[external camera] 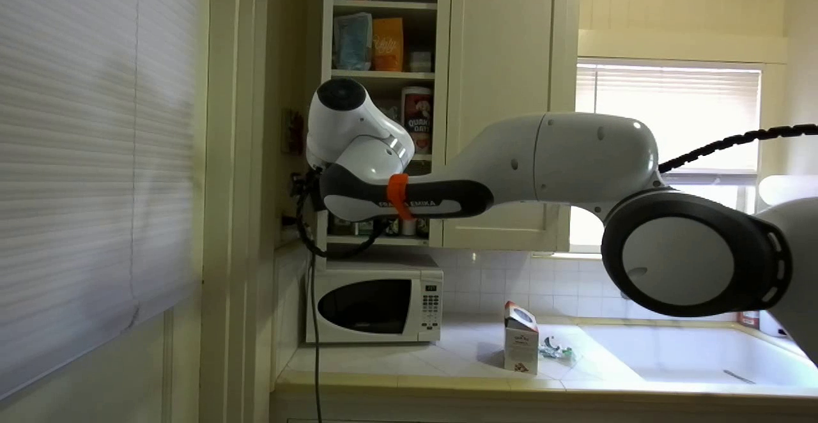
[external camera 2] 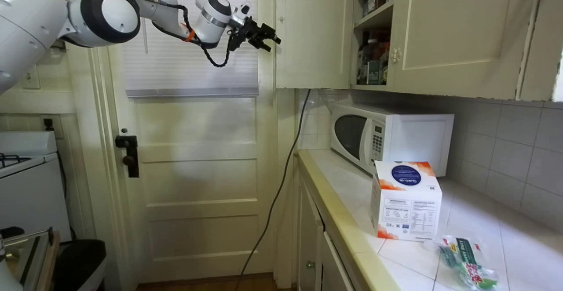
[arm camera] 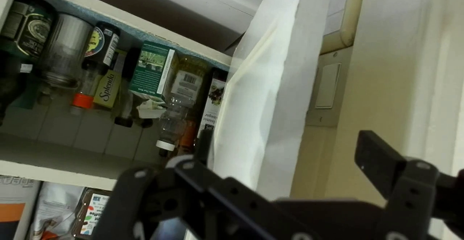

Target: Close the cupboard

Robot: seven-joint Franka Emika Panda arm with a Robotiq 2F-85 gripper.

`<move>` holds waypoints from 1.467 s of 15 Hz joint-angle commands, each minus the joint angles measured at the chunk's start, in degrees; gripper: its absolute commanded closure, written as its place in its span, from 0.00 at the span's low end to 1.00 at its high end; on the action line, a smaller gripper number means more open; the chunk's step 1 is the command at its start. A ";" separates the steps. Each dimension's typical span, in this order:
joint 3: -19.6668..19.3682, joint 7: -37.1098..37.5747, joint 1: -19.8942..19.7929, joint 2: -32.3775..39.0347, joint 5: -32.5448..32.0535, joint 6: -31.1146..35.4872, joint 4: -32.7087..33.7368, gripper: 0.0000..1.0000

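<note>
The cupboard [external camera: 385,6] stands open in both exterior views, with jars, boxes and bottles on its shelves. In an exterior view its cream door [external camera 2: 314,31] is swung out from the shelves. My gripper [external camera 2: 272,44] is at the door's free edge there. In the wrist view the gripper [arm camera: 290,149] is open, with its fingers wide apart. The door [arm camera: 253,106] shows between them, with the left finger on the shelf side and the right finger toward the wall. I cannot tell whether a finger touches the door. In an exterior view the arm hides the gripper and some shelves.
A white microwave [external camera: 374,305] stands on the counter below the cupboard. A white and orange box [external camera 2: 407,203] and a clear plastic package [external camera 2: 468,260] lie farther along the counter. A matching closed cabinet door [external camera: 501,91] adjoins the shelves. A wall switch [arm camera: 328,86] is behind the door.
</note>
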 commanded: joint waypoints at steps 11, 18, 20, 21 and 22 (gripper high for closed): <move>-3.20 0.91 0.86 2.97 -5.96 5.51 3.18 0.00; -8.60 5.84 2.79 3.73 -14.01 4.24 5.23 0.00; -10.06 7.47 3.19 3.65 -15.60 3.51 5.26 0.00; -10.71 8.25 3.37 3.56 -16.28 3.12 5.26 0.00; -11.40 9.04 3.65 3.34 -16.82 2.53 5.15 0.00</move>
